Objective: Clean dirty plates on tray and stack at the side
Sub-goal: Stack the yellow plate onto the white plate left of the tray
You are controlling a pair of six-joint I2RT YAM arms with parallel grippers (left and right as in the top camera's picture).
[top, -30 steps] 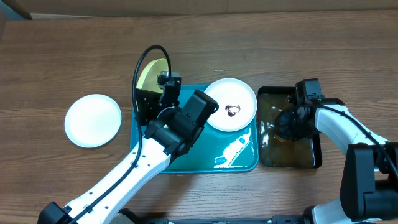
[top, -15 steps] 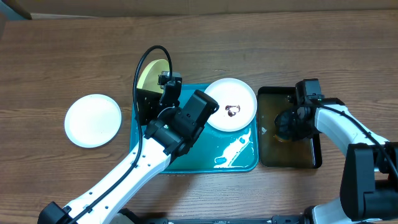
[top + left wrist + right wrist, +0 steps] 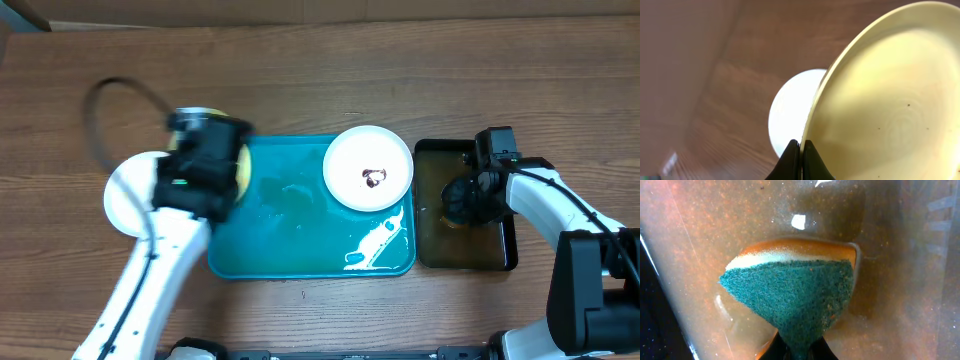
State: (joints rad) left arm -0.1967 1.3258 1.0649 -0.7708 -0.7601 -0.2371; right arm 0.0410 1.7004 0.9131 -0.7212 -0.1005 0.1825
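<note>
Hovering at the tray's (image 3: 300,250) left edge overhead, the left tool (image 3: 205,160) carries the yellow-green plate (image 3: 242,165); a smeared white plate (image 3: 368,150) sits in the tray's far right corner. Left wrist: the tool pinches that plate's rim. Right wrist: the right tool (image 3: 797,347) is clamped on the sponge (image 3: 795,295).

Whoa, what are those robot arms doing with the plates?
The left gripper pinches the pale yellow plate by its rim, close to a clean white plate lying on the table beside the teal tray. One smeared white plate sits on the tray, not yet cleaned. The right gripper squeezes a sponge in the black tray.
</note>
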